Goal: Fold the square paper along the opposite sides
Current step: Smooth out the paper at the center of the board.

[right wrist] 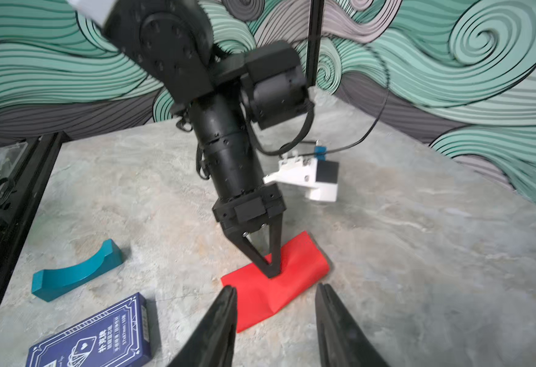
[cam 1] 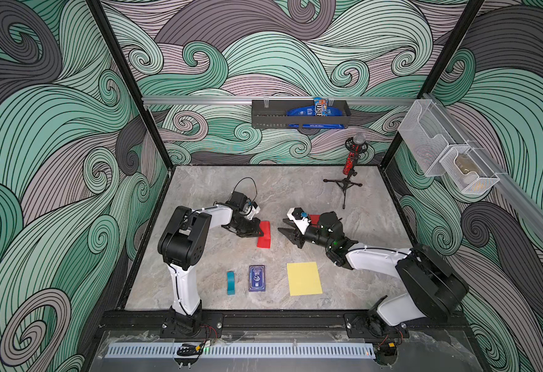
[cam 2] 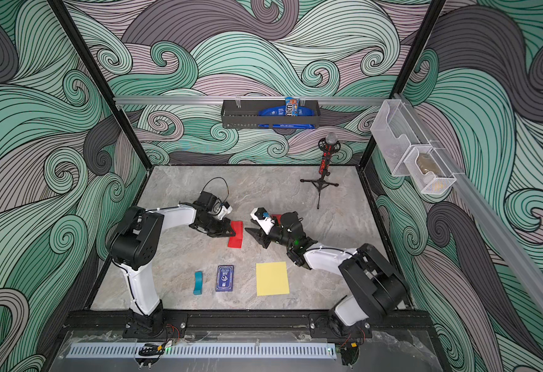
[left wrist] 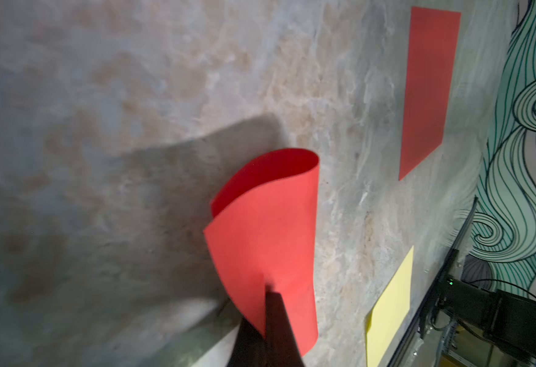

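Now the left gripper (right wrist: 271, 271) pinches the red paper (right wrist: 296, 275) doubled over, bend rounded, no crease yet; the right gripper (cam 1: 281, 225) hangs parted beside it.

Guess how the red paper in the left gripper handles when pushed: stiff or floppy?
Probably floppy and light: the red paper bows in a rounded loop where the left gripper pinches it. Likely springy: released, it may reopen. Pushed, it could slide on the smooth table.
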Available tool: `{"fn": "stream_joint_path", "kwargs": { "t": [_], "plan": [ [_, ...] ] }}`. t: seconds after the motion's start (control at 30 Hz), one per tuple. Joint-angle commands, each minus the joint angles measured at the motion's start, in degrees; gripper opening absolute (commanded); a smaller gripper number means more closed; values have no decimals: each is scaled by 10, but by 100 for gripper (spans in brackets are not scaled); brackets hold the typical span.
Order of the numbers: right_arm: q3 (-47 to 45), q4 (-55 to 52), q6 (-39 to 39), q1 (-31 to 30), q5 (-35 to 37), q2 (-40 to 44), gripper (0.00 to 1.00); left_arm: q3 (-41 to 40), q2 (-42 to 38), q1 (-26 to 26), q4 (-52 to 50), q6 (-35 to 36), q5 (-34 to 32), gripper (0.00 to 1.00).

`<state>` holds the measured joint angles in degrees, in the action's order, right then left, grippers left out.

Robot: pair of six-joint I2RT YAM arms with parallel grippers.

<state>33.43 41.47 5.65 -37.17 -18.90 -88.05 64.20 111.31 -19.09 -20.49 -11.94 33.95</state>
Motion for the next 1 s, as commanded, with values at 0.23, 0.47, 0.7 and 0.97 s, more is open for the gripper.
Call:
{"fn": "stream_joint_path", "kwargs": {
  "t": [0.23,0.47,0.7,0.97],
  "plan": [
    [94,19,-85,-26,20,-172,23,-6,15,-5,-27,21,-28,0],
    [174,-7,-175,-8,-15,-269,18,-15,20,-5,-24,13,-24,0],
    [200,-26,-249,20,-33,-337,17,-16,24,-5,-23,8,-23,0],
    [211,-89,-279,42,17,-346,19,-17,21,-4,-21,6,-27,0]
  ]
}}
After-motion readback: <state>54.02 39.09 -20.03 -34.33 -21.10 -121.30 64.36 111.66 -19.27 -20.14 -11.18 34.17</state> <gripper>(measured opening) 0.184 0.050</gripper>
